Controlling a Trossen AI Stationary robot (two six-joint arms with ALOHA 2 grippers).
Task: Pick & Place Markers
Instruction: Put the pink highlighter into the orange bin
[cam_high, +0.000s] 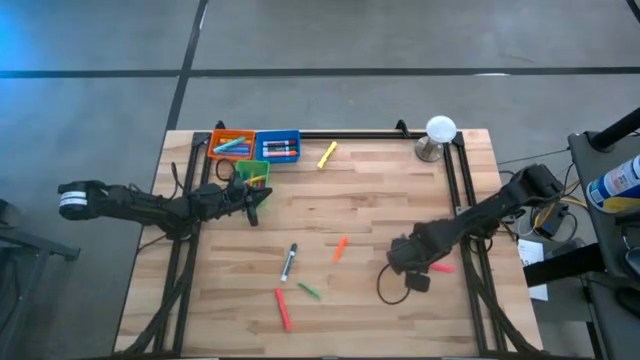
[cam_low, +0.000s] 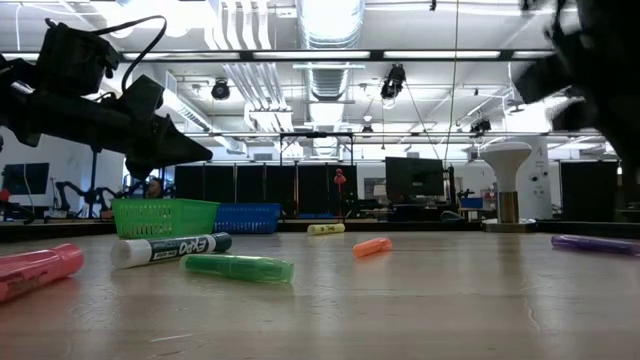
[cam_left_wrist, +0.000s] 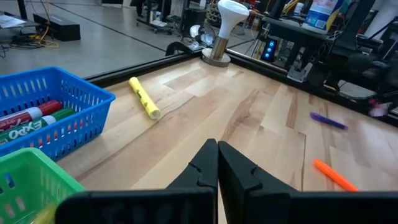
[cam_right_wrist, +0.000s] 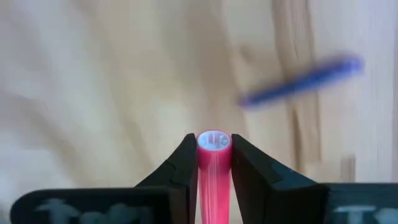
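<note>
— Pink, round-ended, a plastic marker barrel (cam_right_wrist: 214, 163): that is what sits between the fingers of my right pincer (cam_right_wrist: 214, 149). Both fingers press its sides, so I am clamped on it.

— Where on the table are you?

— Toward the right edge of the pale wooden-plank table (cam_high: 380, 200), from above. My right pincer (cam_high: 412, 258) is low there, and a thin purple marker (cam_right_wrist: 303, 81) lies on the wood just beyond it.

— And the other markers?

— Scattered across the middle. A short orange marker (cam_high: 341, 247) lies nearest me; a white-barrelled marker with a dark cap (cam_high: 289, 262) lies further left; a small green marker (cam_high: 309, 290) and a red marker (cam_high: 283, 308) lie toward the front edge. A yellow marker (cam_high: 327, 154) rests alone near the back rail.

— What about the baskets?

— Three small mesh baskets cluster at the back left: an orange one (cam_high: 230, 144), a blue one (cam_high: 278, 146) touching it, and a green one (cam_high: 252, 172) just in front. Each holds markers.

— Your left side?

— My left pincer (cam_high: 256, 198) hangs above the wood just beside the green basket, its fingers (cam_left_wrist: 205, 171) pressed together with nothing between them.

— Anything else up there?

— A white mushroom-shaped lamp on a metal base (cam_high: 438, 136) stands at the back right corner.
</note>
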